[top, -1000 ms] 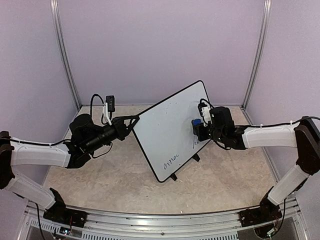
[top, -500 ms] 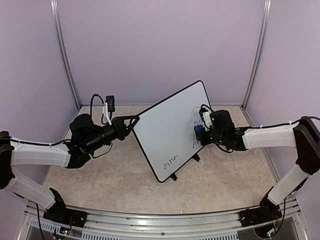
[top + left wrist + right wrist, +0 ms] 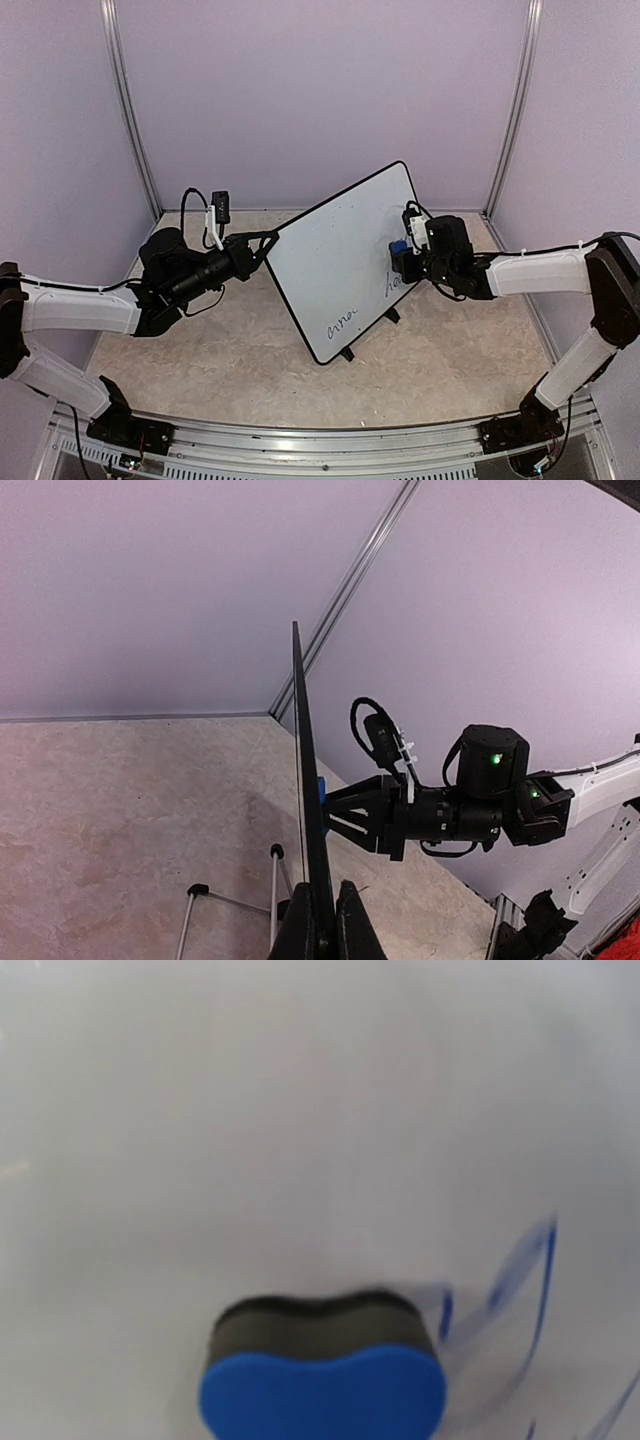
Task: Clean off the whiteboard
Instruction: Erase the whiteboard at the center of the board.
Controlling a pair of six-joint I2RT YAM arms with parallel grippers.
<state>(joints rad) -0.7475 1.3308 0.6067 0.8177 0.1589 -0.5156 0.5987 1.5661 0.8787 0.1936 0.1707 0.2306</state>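
Observation:
The whiteboard (image 3: 335, 250) stands tilted on its feet in the middle of the table, with dark handwriting (image 3: 342, 322) near its lower edge and more (image 3: 393, 284) at the lower right. My left gripper (image 3: 268, 240) is shut on the board's left corner. In the left wrist view the board (image 3: 304, 780) shows edge-on, clamped between the fingers (image 3: 352, 930). My right gripper (image 3: 403, 250) is shut on a black-and-blue eraser (image 3: 397, 246) and presses it against the board's right side. In the right wrist view the eraser (image 3: 322, 1375) rests on the white surface (image 3: 300, 1110) beside blue strokes (image 3: 540, 1260).
The board's wire stand legs (image 3: 235, 900) reach back onto the beige table, and its black feet (image 3: 347, 353) sit at the front. Lilac walls close in the back and sides, with metal corner posts (image 3: 130, 120). The right arm (image 3: 470, 800) reaches in to the board's face.
My right gripper slid the eraser down the board's right side and then back up a little. The left gripper and the board have not moved.

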